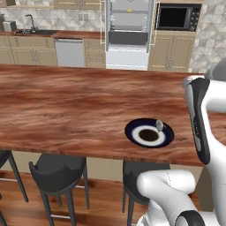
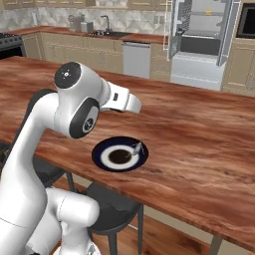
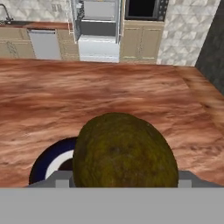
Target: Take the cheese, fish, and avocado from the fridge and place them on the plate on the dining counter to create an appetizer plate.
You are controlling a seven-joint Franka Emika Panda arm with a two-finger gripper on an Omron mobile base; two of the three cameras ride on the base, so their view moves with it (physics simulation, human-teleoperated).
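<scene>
1. The avocado sits large at the bottom of the hand view, a dark olive-brown ball right at the gripper, over the wooden top and partly covering the plate behind it.
2. The gripper's fingers show on either side of the avocado in the hand view. It looks held between them with the jaws standing wide, though the contact itself cannot be seen.
3. The plate lies on the dining counter near its front edge, dark navy with a paler ring and a dark centre.
4. A small pale grey thing rests on the plate's rim; in the right base view it sits at the plate's right side. It is too small to name with any confidence.
5. The white arm bends over the counter's front edge in the right base view, its forearm reaching out above the plate.
6. The fridge stands against the far wall with its doors open, grey shelves showing inside.
7. A black microwave is set in the beige cabinet just right of the fridge, and a dishwasher and sink are to the left along the back counter.
8. Dark stools stand tucked under the near side of the dining counter.
</scene>
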